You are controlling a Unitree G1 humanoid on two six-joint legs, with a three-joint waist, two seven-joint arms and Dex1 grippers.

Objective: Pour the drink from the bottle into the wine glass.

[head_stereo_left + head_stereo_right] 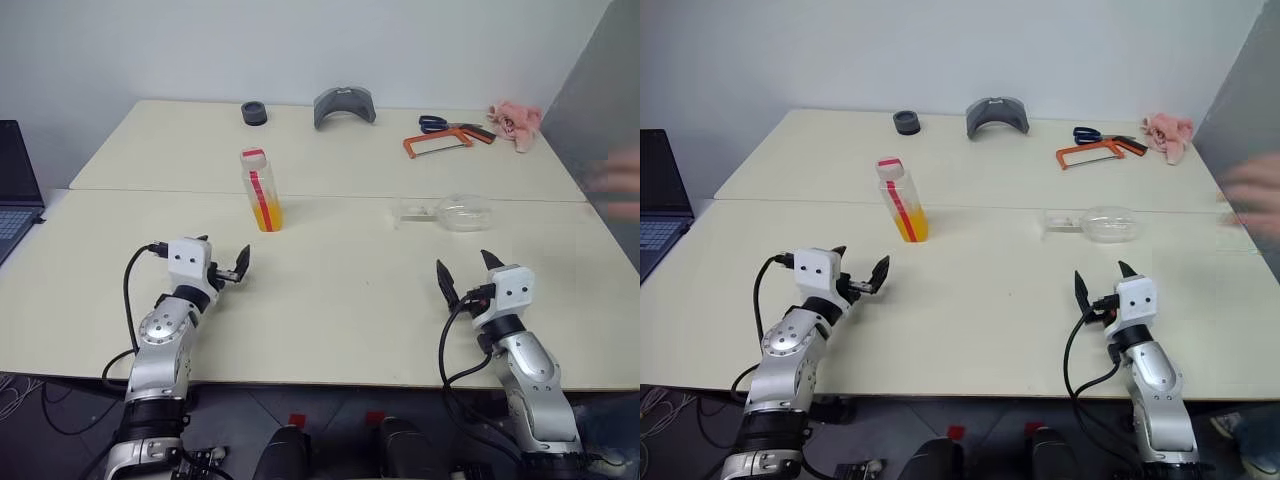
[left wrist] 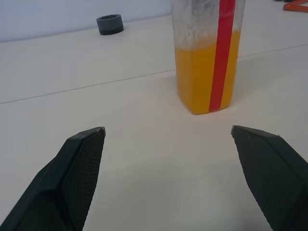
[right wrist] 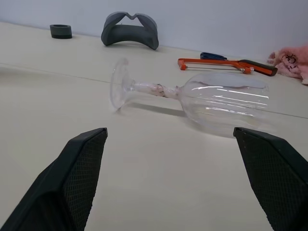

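Left end effector (image 1: 228,270) hangs just above the counter (image 1: 340,300), black fingers spread as wide as they go, gripping nothing, touching nothing. It points roughly toward the bottle (image 1: 260,190), and that looks deliberate: through the wrist view the bottle sits right of centre, beyond the right fingertip, a short way ahead, not yet lined up for a reach. The bottle stands upright, cap on, red strip facing the robot, the drink (image 2: 202,79) filling roughly its lower half.

Over to the right end effector (image 1: 465,275), same story: fingers fully apart, empty, poised low over the counter. It faces the glass (image 1: 450,212), and here's the catch, the glass is lying on its side, foot toward the bottle, bowl toward the counter's right edge, stem level with the surface. Nothing can be poured into it like that, so my read is the right arm is set up to right it first, likely by the stem or bowl, while the left takes the bottle. That cap will want dealing with too.

Bottle and glass are well apart, each in front of its own arm.

Further back: a dark ring (image 1: 254,113), a grey curved piece (image 1: 344,105), an orange hacksaw (image 1: 440,142) with scissors (image 1: 434,124) beside it, a pink plush (image 1: 515,122). A laptop (image 1: 15,200) sits off the left edge, and a blurred hand (image 1: 615,180) of a person shows at the far right.
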